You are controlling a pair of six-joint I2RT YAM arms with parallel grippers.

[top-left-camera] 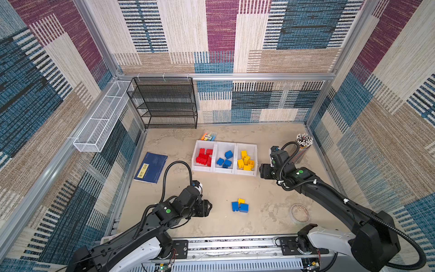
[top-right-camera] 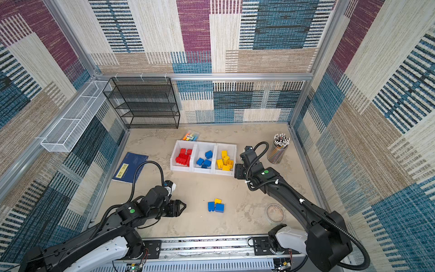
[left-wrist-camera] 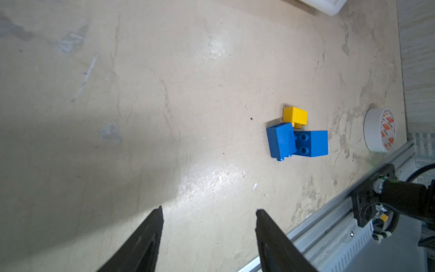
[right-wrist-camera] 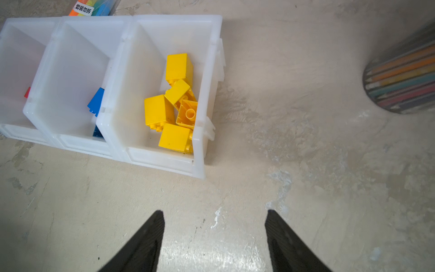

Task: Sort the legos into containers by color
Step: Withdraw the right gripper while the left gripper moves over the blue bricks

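Note:
Three joined white containers [top-left-camera: 223,171] stand at mid-table. They hold red legos [top-left-camera: 204,156], blue legos [top-left-camera: 224,160] and yellow legos [top-left-camera: 246,160], one color each. Two blue bricks [top-left-camera: 235,206] [top-left-camera: 244,208] and a small yellow brick [top-left-camera: 241,200] lie loose together nearer the front. In the left wrist view the yellow brick [left-wrist-camera: 295,115] touches the blue pair [left-wrist-camera: 281,141]. My left gripper [top-left-camera: 210,207] [left-wrist-camera: 209,209] is open and empty, left of that cluster and pointing toward it. My right gripper [top-left-camera: 263,173] [right-wrist-camera: 214,212] is open and empty, just right of the yellow container [right-wrist-camera: 200,164].
A tape roll [top-left-camera: 300,213] lies at front right, under the right arm. A cup of pencils [top-left-camera: 303,146] stands at back right. A blue notebook [top-left-camera: 150,167] lies at left. A marker pack [top-left-camera: 209,136] sits behind the containers, and a black rack [top-left-camera: 164,103] and a white wire basket [top-left-camera: 103,117] line the back left.

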